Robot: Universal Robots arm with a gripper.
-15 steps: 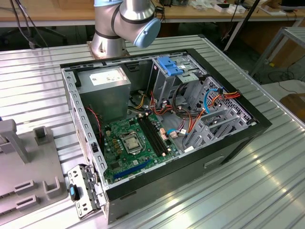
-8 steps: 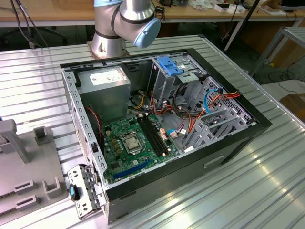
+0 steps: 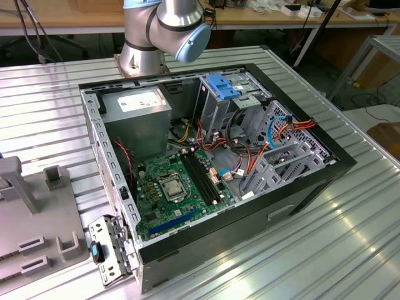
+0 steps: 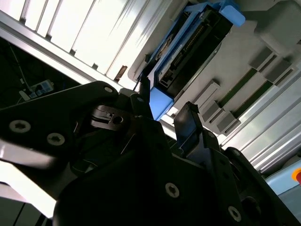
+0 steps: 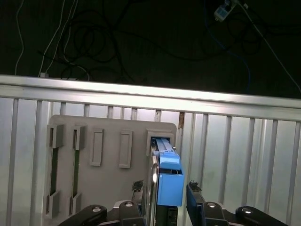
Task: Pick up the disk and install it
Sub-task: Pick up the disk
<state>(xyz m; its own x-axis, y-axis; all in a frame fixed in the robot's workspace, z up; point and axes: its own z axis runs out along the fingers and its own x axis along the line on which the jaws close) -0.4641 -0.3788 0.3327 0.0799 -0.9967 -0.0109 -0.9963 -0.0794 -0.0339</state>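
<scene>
The disk (image 5: pixel 168 181) stands on edge in a slot of a grey holder (image 5: pixel 110 181); I see its dark body and light blue rail. In the second wrist view the disk (image 4: pixel 188 52) shows a dark connector side framed by blue plastic. My gripper (image 5: pixel 164 189) is just above the disk, one dark finger (image 5: pixel 137 188) on each side of the blue rail and a small gap at each. In the second wrist view the gripper (image 4: pixel 165 101) straddles the blue end tab the same way, open.
An open computer case (image 3: pixel 100 156) lies on the ribbed metal table, with a motherboard, a grey power-supply box (image 3: pixel 137 115) and a drive cage with a blue latch (image 3: pixel 222 84). The grey holder (image 3: pixel 31 225) sits at the exterior view's left and carries two green memory sticks (image 5: pixel 54 174).
</scene>
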